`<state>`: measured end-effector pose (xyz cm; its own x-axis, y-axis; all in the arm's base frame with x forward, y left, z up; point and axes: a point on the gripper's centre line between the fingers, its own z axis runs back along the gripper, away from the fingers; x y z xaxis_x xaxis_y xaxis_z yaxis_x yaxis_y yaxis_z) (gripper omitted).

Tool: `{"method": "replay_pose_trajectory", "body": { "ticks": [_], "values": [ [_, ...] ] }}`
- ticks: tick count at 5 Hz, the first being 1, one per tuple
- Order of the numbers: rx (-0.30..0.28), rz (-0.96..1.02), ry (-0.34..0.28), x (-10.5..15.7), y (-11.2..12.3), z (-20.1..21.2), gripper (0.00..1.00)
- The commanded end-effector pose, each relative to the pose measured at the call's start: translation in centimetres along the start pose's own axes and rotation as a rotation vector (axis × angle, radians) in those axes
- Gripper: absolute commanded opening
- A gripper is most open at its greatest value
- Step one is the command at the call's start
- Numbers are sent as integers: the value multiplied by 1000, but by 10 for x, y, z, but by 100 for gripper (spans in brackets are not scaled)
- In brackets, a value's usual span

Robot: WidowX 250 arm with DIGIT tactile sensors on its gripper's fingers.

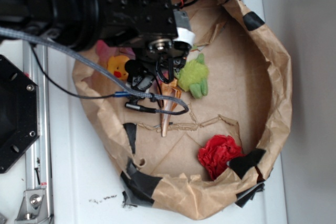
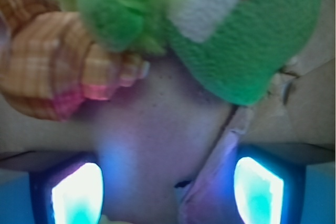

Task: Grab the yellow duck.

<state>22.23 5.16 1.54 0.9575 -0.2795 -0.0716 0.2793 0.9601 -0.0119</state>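
Note:
The yellow duck (image 1: 118, 67), small and matte with an orange-red beak, lies at the left side of the paper-lined basket, partly hidden by the arm. My gripper (image 1: 155, 75) hangs just right of it, between the duck and the green plush frog (image 1: 193, 76). In the wrist view the gripper (image 2: 168, 195) is open, its two glowing fingertips (image 2: 77, 195) wide apart with only bare brown paper between them. A thin yellow sliver (image 2: 109, 220) shows at the bottom edge by the left finger. The duck's body is otherwise out of the wrist view.
A tan-orange conch shell (image 1: 169, 106) (image 2: 58, 72) lies below the gripper, beside the frog (image 2: 252, 40). A red crumpled flower (image 1: 219, 153) sits at the lower right. A pink toy (image 1: 103, 50) lies behind the duck. The basket's raised paper rim (image 1: 278, 77) encloses everything; cables (image 1: 147, 99) hang across.

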Motion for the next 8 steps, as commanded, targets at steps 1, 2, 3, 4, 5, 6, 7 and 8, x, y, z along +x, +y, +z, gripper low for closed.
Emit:
{"method": "replay_pose_trajectory", "body": {
  "ticks": [1,2,3,4,5,6,7,8],
  "values": [
    [2,-21,-18,-7,-16,12,0],
    [7,-10,-22,-11,-12,16,0],
    [4,-8,-18,-14,-11,19,0],
    [-18,15,-37,-20,-8,29,93],
    [-15,29,-27,-25,-3,30,100],
    [-11,27,-7,-28,-2,24,100],
    [-39,33,9,-31,-5,16,100],
    [-59,44,38,-35,-5,7,100]
  ]
}}
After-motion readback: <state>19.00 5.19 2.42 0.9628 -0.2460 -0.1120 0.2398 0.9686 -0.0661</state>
